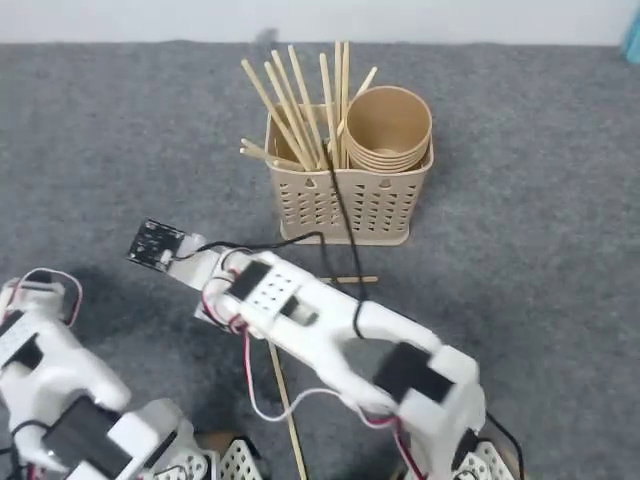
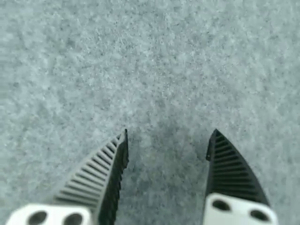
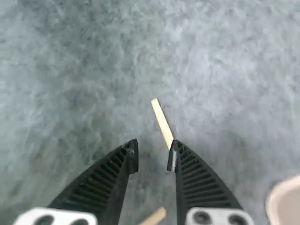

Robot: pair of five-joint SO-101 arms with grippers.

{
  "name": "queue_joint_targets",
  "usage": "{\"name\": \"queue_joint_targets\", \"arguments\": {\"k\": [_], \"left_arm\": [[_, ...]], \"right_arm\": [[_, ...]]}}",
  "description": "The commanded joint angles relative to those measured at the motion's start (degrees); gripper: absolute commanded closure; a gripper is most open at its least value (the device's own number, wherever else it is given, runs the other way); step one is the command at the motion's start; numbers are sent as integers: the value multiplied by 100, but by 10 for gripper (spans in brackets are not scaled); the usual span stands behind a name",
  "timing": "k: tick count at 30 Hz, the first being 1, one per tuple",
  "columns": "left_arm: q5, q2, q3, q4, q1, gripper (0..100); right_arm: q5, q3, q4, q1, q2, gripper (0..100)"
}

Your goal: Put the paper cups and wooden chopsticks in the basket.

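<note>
Apparently the task is near its end. The paper cups (image 1: 388,125) stand stacked inside the basket (image 1: 345,205), next to a bundle of chopsticks (image 1: 300,110). What is left are loose sticks on the grey mat (image 1: 520,300) in front of the basket. One long chopstick (image 1: 285,400) lies well in front of it, and a second stick (image 1: 350,280) lies just before the basket wall.

I judge that the step in hand is picking up a loose stick. The right gripper (image 3: 152,152) hangs low over the mat with its jaws a little apart and nothing between them. A stick end (image 3: 161,123) shows just beyond one fingertip. The next move needs the jaws on both sides of this thin, flat-lying stick, and then an exact closing. The left gripper (image 2: 166,138) is wide apart over bare mat and holds nothing.

In the high view the right arm (image 1: 320,325) hides part of the long chopstick and the place under its wrist, so I cannot say which stick the jaws are over. Whether the fingertip touches the stick is also not clear.
</note>
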Motion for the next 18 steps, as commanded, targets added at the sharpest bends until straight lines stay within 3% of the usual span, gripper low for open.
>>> {"name": "queue_joint_targets", "arguments": {"k": [1, 14, 18], "left_arm": [[70, 0, -224, 44, -9, 739], [53, 18, -224, 35, -9, 739], [53, 18, -215, 35, -9, 739]], "right_arm": [[79, -615, 84, 13, 189, 882], [413, -1064, 75, 330, 927, 884], [404, -1055, 84, 330, 963, 988]]}}
